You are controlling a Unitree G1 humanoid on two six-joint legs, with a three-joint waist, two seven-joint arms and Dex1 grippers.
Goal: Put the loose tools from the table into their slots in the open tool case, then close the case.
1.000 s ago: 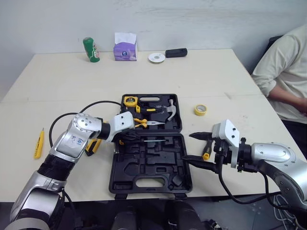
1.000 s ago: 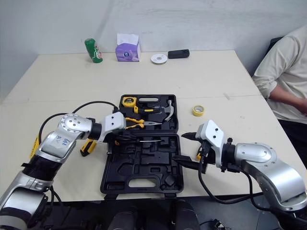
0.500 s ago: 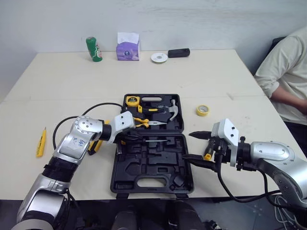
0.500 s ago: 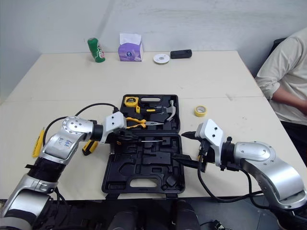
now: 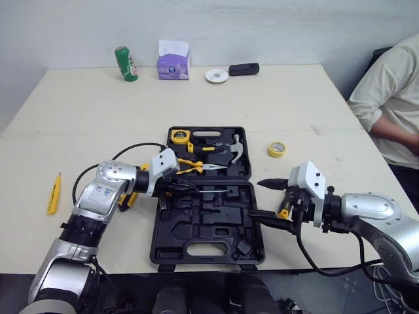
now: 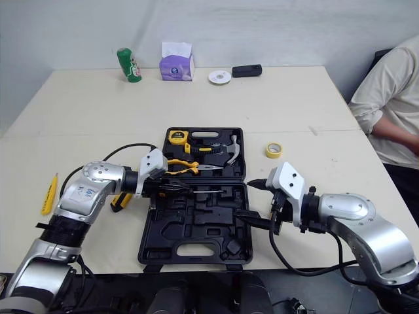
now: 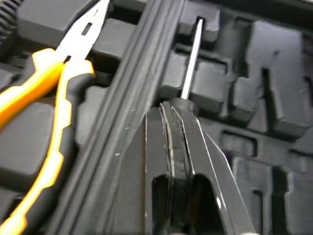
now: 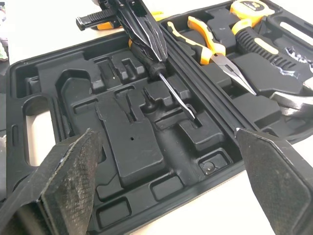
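Observation:
The black tool case (image 5: pixel 206 235) lies open mid-table. Its far half holds a tape measure (image 5: pixel 177 137), yellow-handled pliers (image 5: pixel 194 167) and a hammer (image 5: pixel 230 150). My left gripper (image 5: pixel 177 190) is shut on a screwdriver (image 8: pixel 178 100), gripping its dark handle. The thin shaft (image 7: pixel 190 63) lies along the far edge of the near half, its tip in a moulded slot. My right gripper (image 5: pixel 265 201) stands open just off the case's right side, nothing between its fingers. A small yellow-and-black tool (image 5: pixel 283 209) lies on the table right behind it.
A yellow tool (image 5: pixel 53 193) lies at the left, and a yellow-black handle (image 5: pixel 129 198) sits under my left forearm. A yellow tape roll (image 5: pixel 277 149) is right of the case. A green can (image 5: pixel 122 63), tissue box (image 5: pixel 173 59) and a person's sleeve (image 5: pixel 386 98) stand farther off.
The whole picture has shifted a little. My left gripper keeps the screwdriver at the same slot, its wrist drawn slightly leftward. The right arm has not moved.

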